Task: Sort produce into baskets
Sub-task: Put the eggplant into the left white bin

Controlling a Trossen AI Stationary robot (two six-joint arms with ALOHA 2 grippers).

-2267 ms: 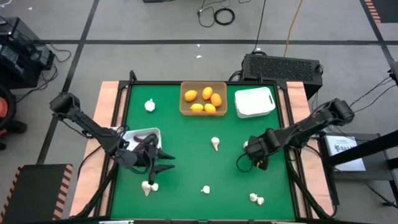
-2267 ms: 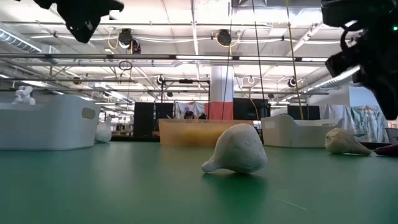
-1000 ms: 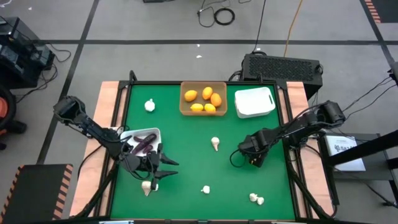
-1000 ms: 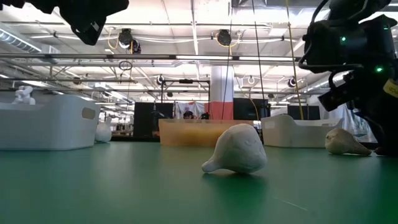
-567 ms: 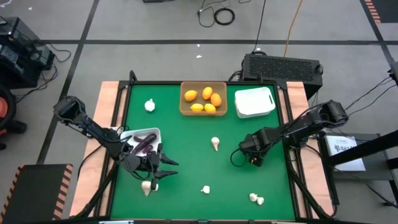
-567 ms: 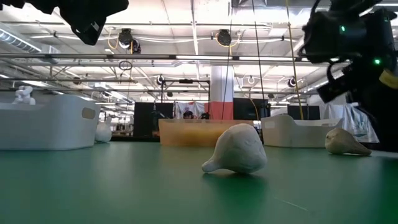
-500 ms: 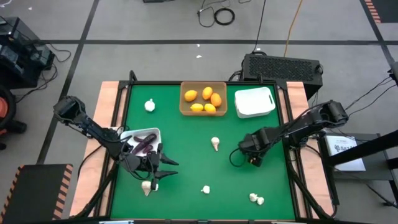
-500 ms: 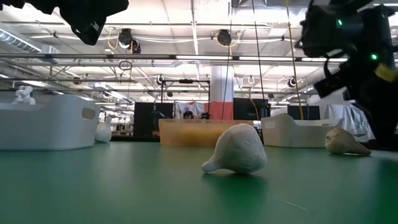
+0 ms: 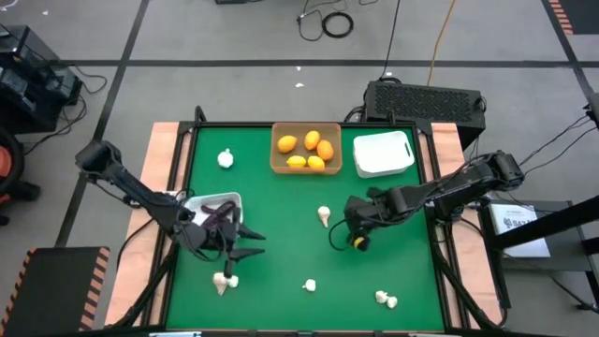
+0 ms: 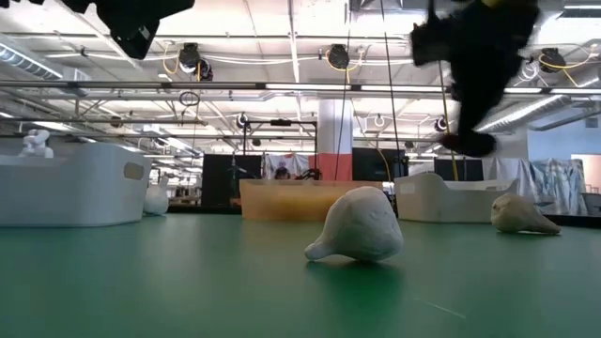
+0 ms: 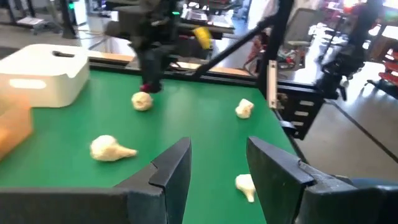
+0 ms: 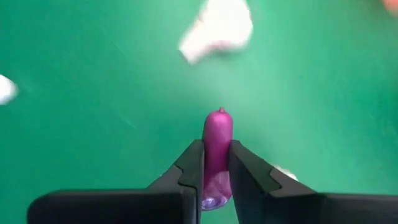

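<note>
Right gripper (image 12: 216, 163) above mid-tabletop (image 9: 281, 234), jaws clamped on purple piece (image 12: 216, 146), beside garlic bulb (image 9: 324, 216). Left gripper (image 11: 217, 163) by white basket (image 9: 192, 204) of purple pieces, jaws part-open, empty. Oranges in brown basket (image 9: 277, 164); bulbs scattered.

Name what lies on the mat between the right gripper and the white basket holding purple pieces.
In the high view, one garlic bulb lies between the right gripper and that white basket.
</note>
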